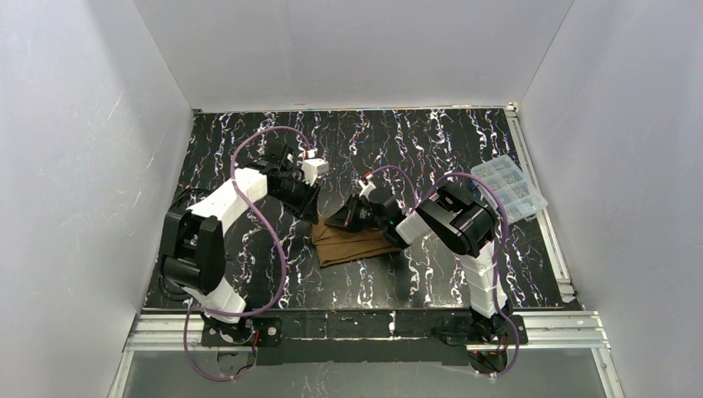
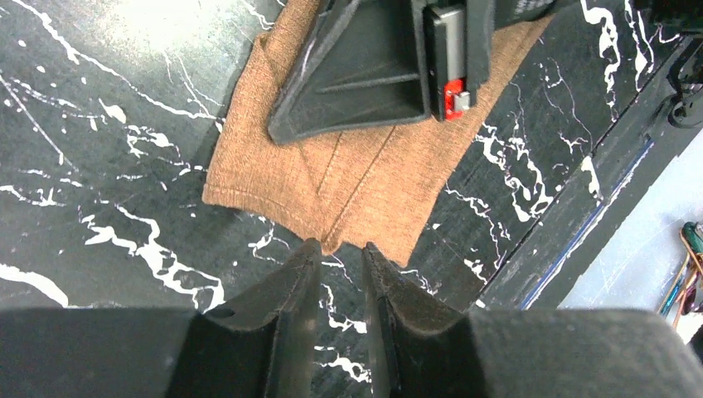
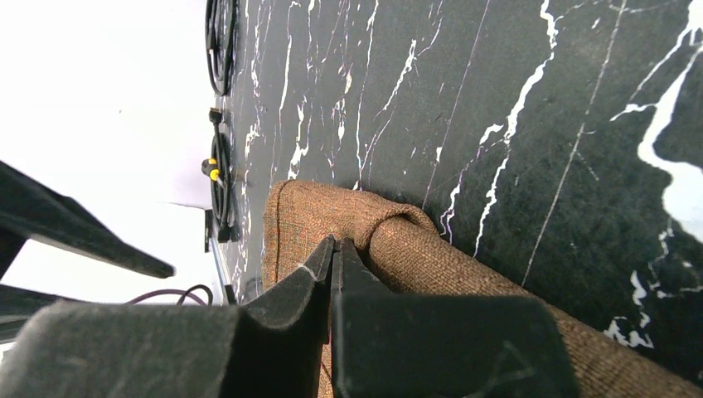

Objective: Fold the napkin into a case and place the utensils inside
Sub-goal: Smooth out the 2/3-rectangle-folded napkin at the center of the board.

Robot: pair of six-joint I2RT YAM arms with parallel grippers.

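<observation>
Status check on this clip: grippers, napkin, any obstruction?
Left gripper narrowly open, tips at napkin corner. Right gripper shut on a raised napkin fold. Napkin partly folded, utensils not in view. Clear box well aside.

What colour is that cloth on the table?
The napkin is plain woven brown, clearest in the left wrist view.

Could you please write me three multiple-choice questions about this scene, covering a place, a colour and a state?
1. Where does the clear box lie? A near left corner; B far right side; C centre.
2. What colour is the napkin? A white; B brown; C blue.
3. How is the right pincer? A wide open; B holding the box; C shut on a napkin fold.
Answers: 1 B, the overhead view shows it far right; 2 B, plain brown cloth; 3 C, it pinches a raised fold.
</observation>
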